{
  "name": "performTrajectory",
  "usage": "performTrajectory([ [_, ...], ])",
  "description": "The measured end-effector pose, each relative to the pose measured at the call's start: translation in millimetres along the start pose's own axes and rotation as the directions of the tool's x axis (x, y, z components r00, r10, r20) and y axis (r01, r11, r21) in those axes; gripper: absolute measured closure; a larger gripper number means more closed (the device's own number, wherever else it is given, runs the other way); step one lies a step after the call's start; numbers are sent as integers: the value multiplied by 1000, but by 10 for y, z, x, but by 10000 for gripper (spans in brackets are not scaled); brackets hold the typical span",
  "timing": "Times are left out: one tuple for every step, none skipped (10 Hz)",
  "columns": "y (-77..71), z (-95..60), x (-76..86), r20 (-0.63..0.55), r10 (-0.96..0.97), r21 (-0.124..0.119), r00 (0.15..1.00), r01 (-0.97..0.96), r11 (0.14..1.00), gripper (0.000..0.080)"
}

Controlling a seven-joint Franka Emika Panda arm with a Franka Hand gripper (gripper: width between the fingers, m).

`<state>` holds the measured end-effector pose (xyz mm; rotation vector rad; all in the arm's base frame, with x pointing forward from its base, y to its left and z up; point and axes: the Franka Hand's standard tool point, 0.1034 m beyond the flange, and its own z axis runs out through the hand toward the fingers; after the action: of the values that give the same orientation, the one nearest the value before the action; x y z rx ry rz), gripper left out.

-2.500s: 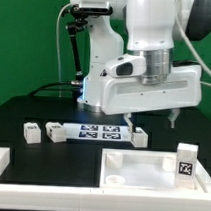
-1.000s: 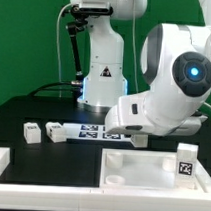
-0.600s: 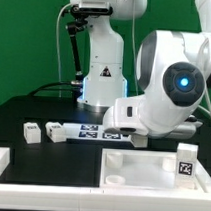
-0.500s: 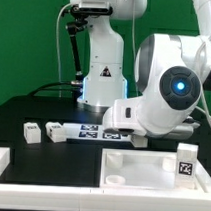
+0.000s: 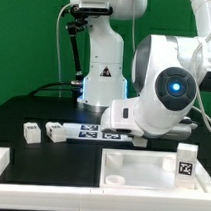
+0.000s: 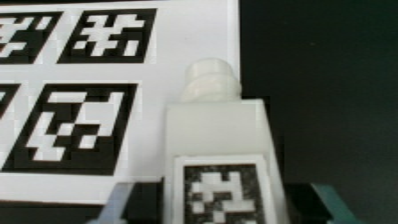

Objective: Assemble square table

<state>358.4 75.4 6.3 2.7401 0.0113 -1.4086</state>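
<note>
Looking through the wrist view, you see the gripper point(image 6: 217, 208) straddling 1 white leg point(image 6: 217, 135) lying at the marker board point(image 6: 164, 60) edge; whether its fingers point(image 6: 132, 206) clamp it, you cannot tell. The square panel point(image 5: 140, 167) lies at the exterior view's front.

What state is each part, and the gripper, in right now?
table panel: lying recessed side up.
corner leg: upright at the panel's corner; attachment cannot be told.
leg beside the marker board: lying flat, unattached.
leftmost leg: loose, unattached.
second leg: loose, unattached.
gripper: fingers either side of the flat leg; contact cannot be told.
</note>
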Motion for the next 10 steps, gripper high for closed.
performTrajectory([
  [5,0,0,0,1,1,1000,-1,1000,516],
  [8,0,1,0,1,2,1000,-1,1000,516],
  [13,-1,2,0,2,3,1000,-2,1000,516],
  [17,-1,2,0,3,4,1000,-3,1000,516],
  [22,-2,3,0,4,5,1000,-4,1000,516],
  [60,-67,-10,5,-14,6,1000,14,1000,516],
  [173,-401,-20,-29,-36,8,999,36,999,515],
  [272,-673,-46,-75,-47,18,996,49,999,515],
  [359,-858,-134,-85,-54,31,995,57,998,515],
  [469,-1072,-220,-125,-56,42,991,62,997,515],
])
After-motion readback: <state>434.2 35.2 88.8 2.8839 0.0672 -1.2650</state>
